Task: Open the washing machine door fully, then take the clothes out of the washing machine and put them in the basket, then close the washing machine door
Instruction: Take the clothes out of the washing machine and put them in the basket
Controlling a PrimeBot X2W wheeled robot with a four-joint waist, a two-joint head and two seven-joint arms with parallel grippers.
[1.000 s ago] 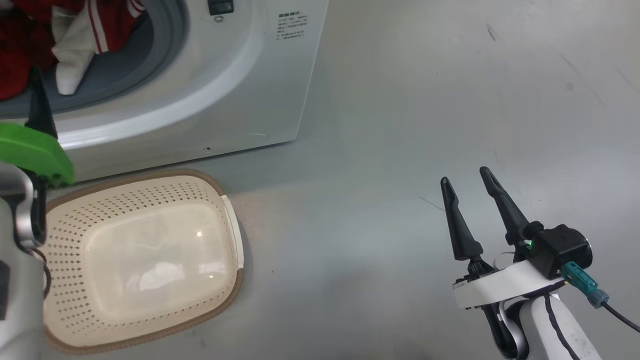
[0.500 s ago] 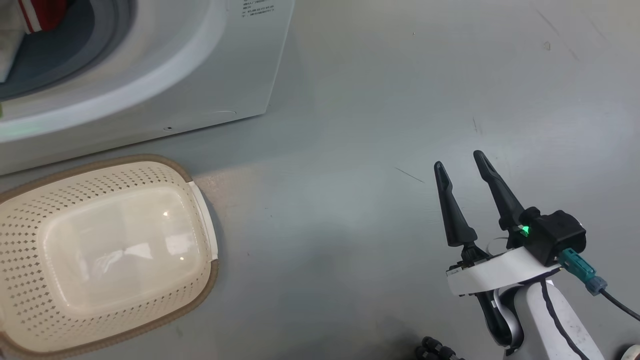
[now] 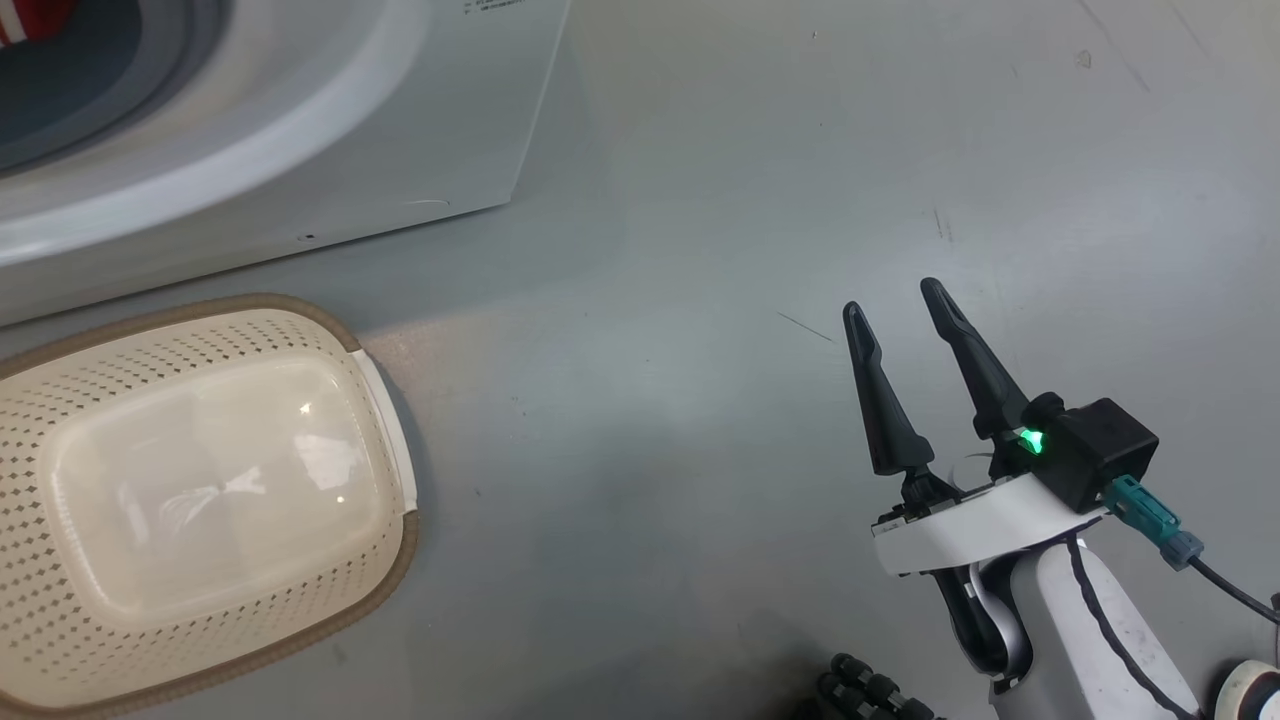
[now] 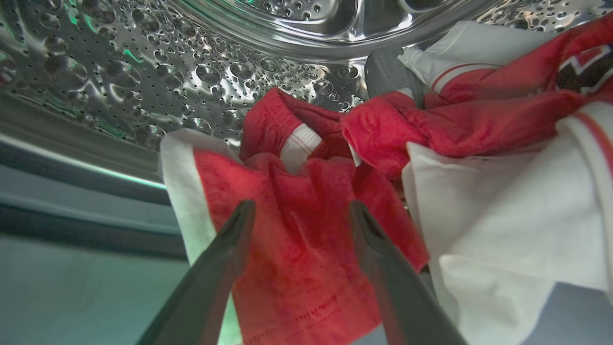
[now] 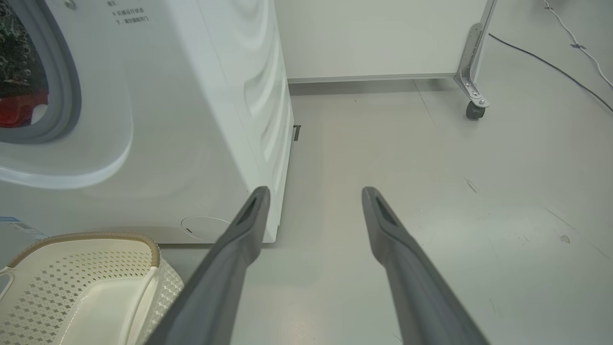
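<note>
Since the earlier picture the head camera has been shifted, so the basket (image 3: 372,340) and the washing machine (image 3: 400,150) are seen further left. Nearest, the left pincer (image 4: 300,206) is held spread inside the drum (image 4: 143,62). The red clothes (image 4: 306,278) lie straight ahead between its fingers, so this arm is judged the nearer. The right pincer (image 3: 890,295) is spread too, empty, above the floor (image 3: 700,250). The small print (image 5: 127,14) on the machine cannot be read.

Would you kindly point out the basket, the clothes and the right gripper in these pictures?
basket (image 3: 200,335), head view, on its perforated far wall.
clothes (image 4: 306,258), left wrist view, on the red cloth at lower middle.
right gripper (image 3: 891,297), head view, midway between its open fingertips.
</note>
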